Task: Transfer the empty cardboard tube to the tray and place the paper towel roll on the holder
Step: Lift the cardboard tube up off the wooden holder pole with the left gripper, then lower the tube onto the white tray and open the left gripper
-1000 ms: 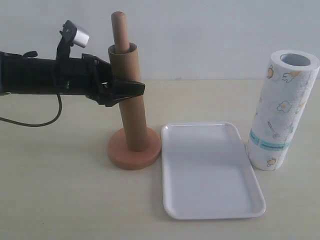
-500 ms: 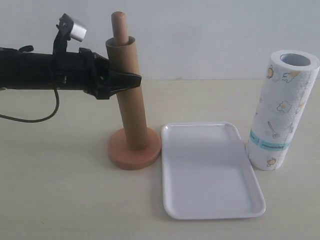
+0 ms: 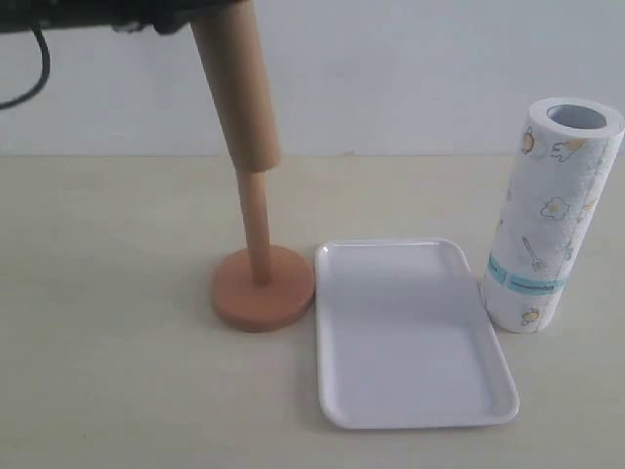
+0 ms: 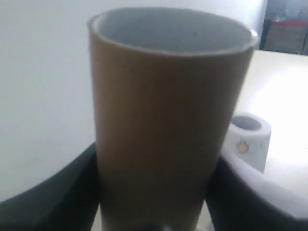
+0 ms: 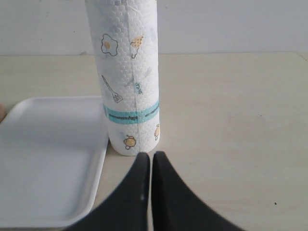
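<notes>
Exterior view, cardboard tube (image 3: 237, 88) tilted, high around holder (image 3: 264, 291) pole

One cardboard tube (image 3: 237, 83), one wooden holder (image 3: 260, 278) with a single pole (image 3: 254, 210) on a single disc base (image 3: 278, 298), one white tray (image 3: 410, 332), one paper towel roll (image 3: 547, 225) — a single item of each kind. Two grippers show, the left gripper (image 4: 156, 159) and the right gripper (image 5: 150, 156) — each in its own wrist view. One table (image 3: 98, 371).

Table (image 3: 107, 391), holder (image 3: 264, 293), tray (image 3: 410, 332) perhaps touching it, paper towel roll (image 3: 547, 225)
</notes>
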You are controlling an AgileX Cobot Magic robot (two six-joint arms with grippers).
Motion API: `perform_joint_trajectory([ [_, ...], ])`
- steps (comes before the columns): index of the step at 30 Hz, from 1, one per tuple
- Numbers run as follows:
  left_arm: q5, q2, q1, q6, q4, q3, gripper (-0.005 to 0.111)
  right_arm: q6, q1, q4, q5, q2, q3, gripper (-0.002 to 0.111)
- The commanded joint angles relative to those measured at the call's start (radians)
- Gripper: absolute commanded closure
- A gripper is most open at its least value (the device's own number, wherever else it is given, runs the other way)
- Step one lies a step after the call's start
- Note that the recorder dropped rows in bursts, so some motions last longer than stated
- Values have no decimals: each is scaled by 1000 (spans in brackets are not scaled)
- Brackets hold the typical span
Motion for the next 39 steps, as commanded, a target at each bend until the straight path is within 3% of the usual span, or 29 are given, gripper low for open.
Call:
perform_joint_trajectory([
  [1,-34,-27,-7,-174,-7,-131,103,0,1,0,-7,-5,-1,107],
  [8,-34,-26,-7,-480,167,-439,103,0,1,0,-7,-5,-1,107],
  [12,-34,-26,-7,-566,265,-576,103,0,1,0,-7,-5,-1,107],
  [16,20,-41,-7,-799,415,-658,103,0,1,0,-7,-5,-1,107],
  [18,86,-50,-8,-839,461,-669,103,0,1,0,-7,-5,-1,107],
  [23,169,-100,-83,-838,603,-669,103,0,1,0,-7,-5,-1,107],
  [28,204,-126,-274,-980,864,-658,103,0,1,0,-7,-5,-1,107],
  [32,193,-126,-386,-1103,1070,-597,103,0,1,0,-7,-5,-1,107],
  [36,166,-146,-441,-1119,1031,-430,103,0,1,0,-7,-5,-1,107],
  [39,4,-181,-470,-1118,926,-254,103,0,1,0,-7,-5,-1,107],
])
